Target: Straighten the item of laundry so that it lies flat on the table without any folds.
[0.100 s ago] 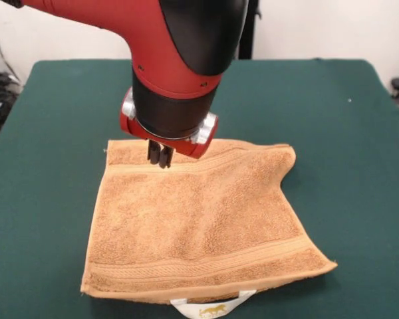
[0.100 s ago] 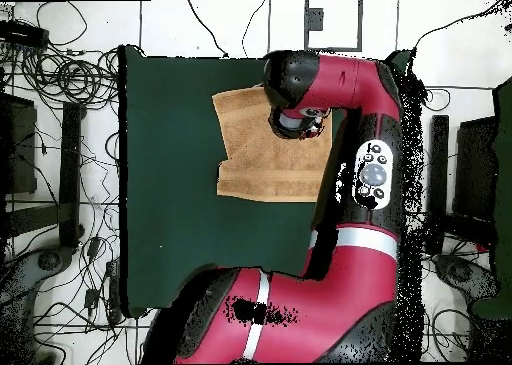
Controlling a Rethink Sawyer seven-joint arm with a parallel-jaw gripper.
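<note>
Here, working left to right in the front view, you have bare green tabletop (image 1: 46,199) at the left, then the hand towel (image 1: 199,226), then bare tabletop again at the right. The towel's left edge runs fairly straight. Its far right corner is drawn inward and puckered, which reads as a fold or a lifted edge. A white label (image 1: 213,308) with a gold mark juts out from under the near edge, so the cloth may be doubled there; I cannot confirm this.

The gripper (image 1: 161,155) hangs over the far left part of the towel, just inside the far border band. Its two dark tips are pressed close together, and I cannot tell whether they pinch any cloth or only touch the pile.

The relation that governs your next move: nearly all of the towel lies nearward and rightward of the gripper, and the puckered corner lies to its right along the far edge. In my judgement, a correction would need to travel that way.

The overhead view confirms the towel sits near one tabletop edge, partly beneath the arm.
</note>
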